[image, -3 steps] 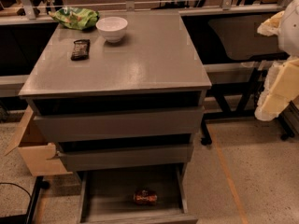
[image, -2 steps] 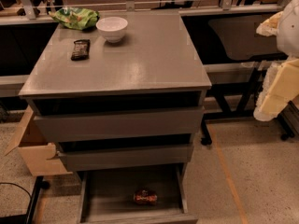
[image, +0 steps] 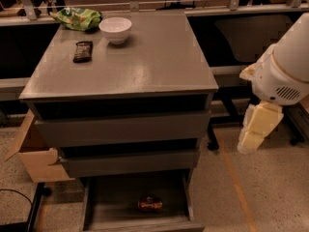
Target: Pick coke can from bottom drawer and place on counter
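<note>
The coke can (image: 150, 204) lies on its side on the floor of the pulled-out bottom drawer (image: 107, 203), near the front middle. The counter (image: 149, 62) is the broad grey top of the cabinet above it. My gripper (image: 247, 146) hangs at the end of the white and cream arm to the right of the cabinet, about level with the top drawer. It is well apart from the can and holds nothing that I can see.
On the counter's far left are a dark snack bar (image: 82, 51), a white bowl (image: 115, 30) and a green chip bag (image: 77, 18). An open cardboard box (image: 34, 158) stands left of the cabinet. A dark side table (image: 251, 33) is behind the arm.
My arm has come lower and a little left, towards the cabinet's right side. The can, drawer and counter items have not moved.
</note>
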Available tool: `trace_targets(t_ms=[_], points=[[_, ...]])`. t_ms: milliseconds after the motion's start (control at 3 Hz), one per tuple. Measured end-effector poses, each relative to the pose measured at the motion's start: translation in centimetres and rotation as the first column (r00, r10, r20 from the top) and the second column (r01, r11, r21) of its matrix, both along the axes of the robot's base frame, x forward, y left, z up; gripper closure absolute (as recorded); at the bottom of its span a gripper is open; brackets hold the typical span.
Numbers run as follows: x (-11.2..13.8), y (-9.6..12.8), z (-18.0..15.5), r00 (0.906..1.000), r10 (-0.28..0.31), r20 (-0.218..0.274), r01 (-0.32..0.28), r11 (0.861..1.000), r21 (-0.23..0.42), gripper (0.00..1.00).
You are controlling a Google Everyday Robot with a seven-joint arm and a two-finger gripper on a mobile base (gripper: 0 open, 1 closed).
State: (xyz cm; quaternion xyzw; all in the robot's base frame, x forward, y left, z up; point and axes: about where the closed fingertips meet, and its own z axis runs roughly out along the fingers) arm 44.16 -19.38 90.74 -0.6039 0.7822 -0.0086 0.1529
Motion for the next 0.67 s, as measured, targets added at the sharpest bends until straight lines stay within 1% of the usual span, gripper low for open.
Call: trace_targets(t_ms=[333,667], points=[[-0.3,1.1,-5.8,0.9982,0.018,-0.057,-0.017,1.000,0.023,0.00],[-0.5,1.9,-10.2,0.9950,0.033,-0.094,-0.029,0.999,0.039,0.00]])
